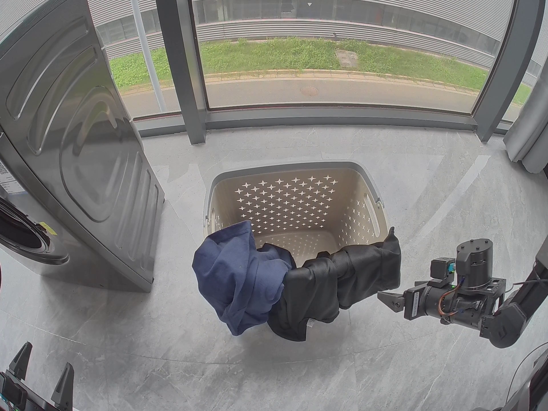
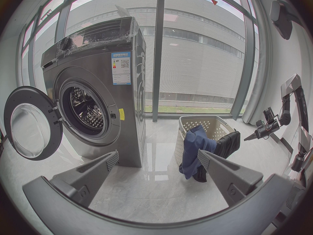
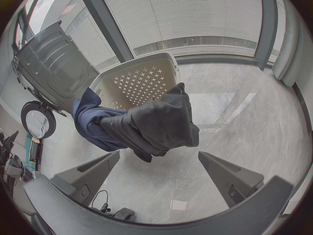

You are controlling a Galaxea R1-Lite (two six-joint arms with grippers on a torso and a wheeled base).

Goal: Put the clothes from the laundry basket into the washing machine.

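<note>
Grey curtain (image 1: 530, 129) hangs beside the window (image 1: 342, 47).

Left end effector (image 1: 43, 372): low at robot's left, fingers (image 2: 91, 173) spread wide, empty. Right arm (image 1: 514, 315): extended at robot's right, wrist level, aimed toward robot's left. Right end effector (image 1: 389, 301): fingers (image 3: 228, 177) spread wide, empty.

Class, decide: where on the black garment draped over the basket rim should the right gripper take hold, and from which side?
Probably the bunched fold of the black garment hanging outside the laundry basket at its near right corner, approached from the robot's right, where the open right gripper faces it.
</note>
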